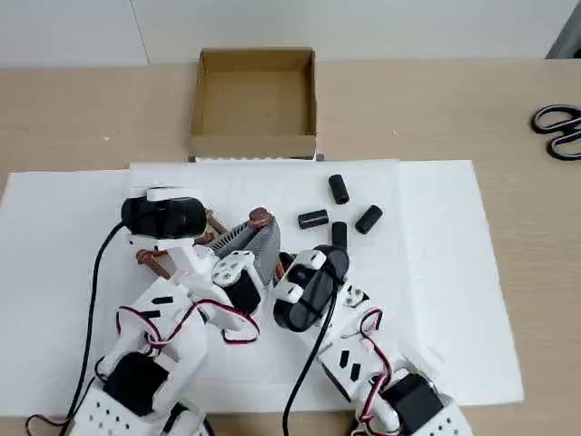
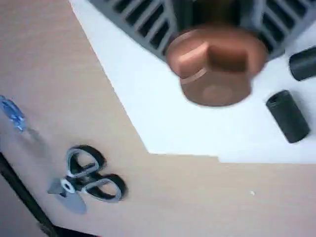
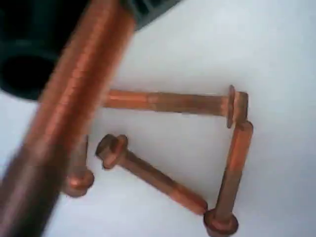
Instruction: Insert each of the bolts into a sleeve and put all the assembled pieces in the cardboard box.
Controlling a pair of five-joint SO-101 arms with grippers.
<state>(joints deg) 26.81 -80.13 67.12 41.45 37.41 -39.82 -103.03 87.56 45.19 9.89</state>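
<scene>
My left gripper [image 1: 257,234], with grey ribbed jaws, is shut on a copper bolt [image 1: 260,217] above the white sheet; its hex head [image 2: 215,69] faces the left wrist camera. The bolt's shaft [image 3: 79,98] runs slantwise close past the right wrist camera, beside a black sleeve [image 3: 24,59] that my right gripper [image 1: 289,263] holds. Several black sleeves [image 1: 339,189] lie on the sheet beyond both grippers. Several loose copper bolts [image 3: 168,102] lie on the sheet by the left arm [image 1: 150,259]. The cardboard box [image 1: 254,143] stands open behind the sheet.
A white sheet [image 1: 436,272] covers the middle of the wooden table. Scissors [image 1: 558,130] lie at the far right edge of the table, seen also as scissors [image 2: 86,177] from the left wrist. Both arm bases and their cables crowd the near edge.
</scene>
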